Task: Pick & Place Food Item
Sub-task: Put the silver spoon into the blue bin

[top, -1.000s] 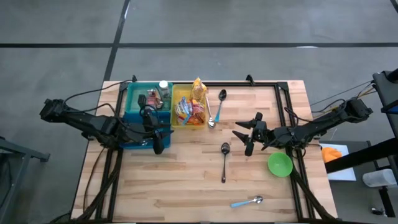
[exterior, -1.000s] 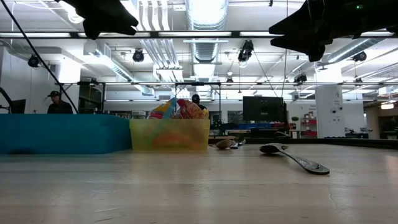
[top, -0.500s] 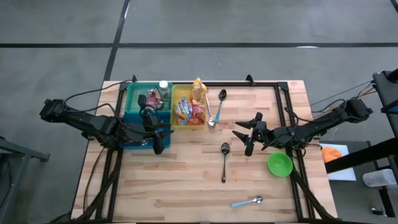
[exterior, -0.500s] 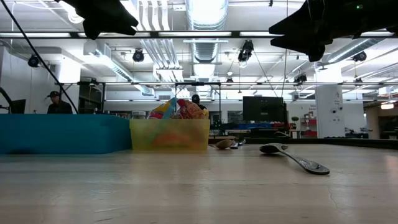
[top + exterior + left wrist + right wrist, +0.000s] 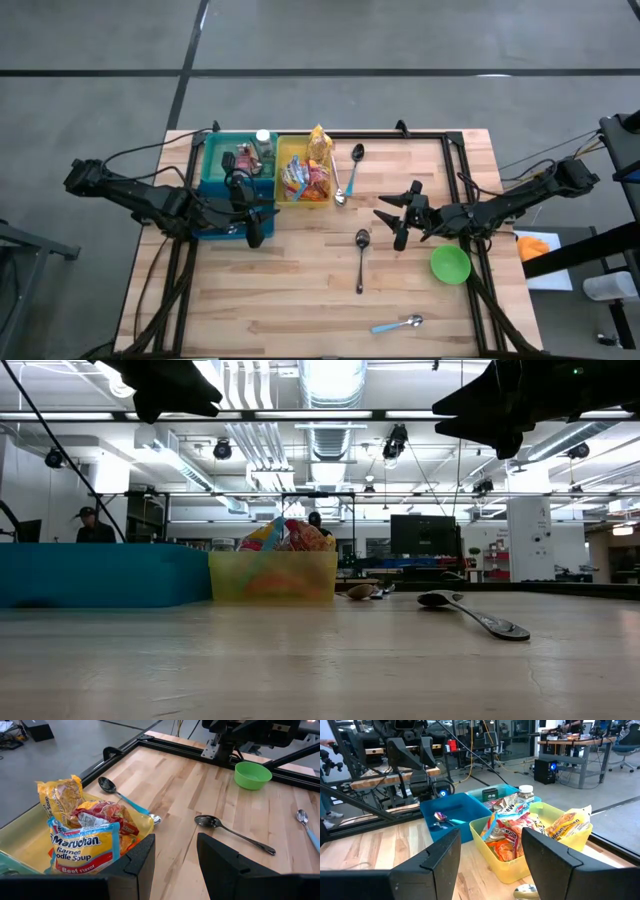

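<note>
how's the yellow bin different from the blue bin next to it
The yellow bin is see-through and packed with snack packets and ramen that poke above its rim. The blue bin is opaque, sits on the side nearer the left arm, and holds a white-capped bottle, a few smaller items and a spoon in another section. Both are open-topped and stand side by side at the table's far edge.

2 dark jointed arms trailing black cables.

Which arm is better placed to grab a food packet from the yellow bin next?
Probably the left. The left gripper hovers open, empty, beside the yellow bin of food packets; the right gripper, also open, hangs farther away above the spoons.
</note>
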{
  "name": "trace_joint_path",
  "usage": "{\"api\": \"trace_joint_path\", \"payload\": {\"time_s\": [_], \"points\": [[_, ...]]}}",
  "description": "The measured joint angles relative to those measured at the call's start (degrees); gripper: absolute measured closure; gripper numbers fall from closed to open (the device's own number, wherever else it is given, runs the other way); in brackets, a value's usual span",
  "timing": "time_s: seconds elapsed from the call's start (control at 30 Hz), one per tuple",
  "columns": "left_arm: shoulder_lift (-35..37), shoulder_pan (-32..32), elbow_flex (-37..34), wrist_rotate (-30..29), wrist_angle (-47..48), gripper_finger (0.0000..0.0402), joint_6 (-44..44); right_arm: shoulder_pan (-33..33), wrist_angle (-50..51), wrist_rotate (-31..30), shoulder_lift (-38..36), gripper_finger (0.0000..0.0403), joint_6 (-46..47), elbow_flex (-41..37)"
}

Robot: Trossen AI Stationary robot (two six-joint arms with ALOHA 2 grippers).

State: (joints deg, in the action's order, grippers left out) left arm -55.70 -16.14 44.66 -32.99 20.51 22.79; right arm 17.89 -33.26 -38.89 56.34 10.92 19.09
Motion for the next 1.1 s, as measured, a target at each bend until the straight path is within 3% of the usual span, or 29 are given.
{"api": "trace_joint_path", "payload": {"time_s": [0.3, 0.47, 0.7, 0.9, 1.1], "points": [[0.0, 0.0, 0.0, 0.0, 0.0, 0.0256, 0.0, -0.04, -0.08, -0.11, 0.0, 0.0197, -0.48, 0.0], [0.0, 0.0, 0.0, 0.0, 0.0, 0.0256, 0.0, -0.04, 0.28, -0.11, 0.04, 0.0197, 5.24, 0.0], [0.0, 0.0, 0.0, 0.0, 0.03, 0.0256, 0.0, -0.98, -0.13, -1.8, 0.37, 0.0197, 3.46, 0.26], [0.0, 0.0, 0.0, 0.02, 0.09, 0.0256, 0.0, -1.03, 0.0, -2.71, 2.96, 0.0197, -12.29, 0.72], [0.0, 0.0, 0.0, 0.02, 0.33, 0.0256, 0.0, -2.08, 0.08, -6.29, 11.7, 0.0197, -24.22, 6.09]]}}
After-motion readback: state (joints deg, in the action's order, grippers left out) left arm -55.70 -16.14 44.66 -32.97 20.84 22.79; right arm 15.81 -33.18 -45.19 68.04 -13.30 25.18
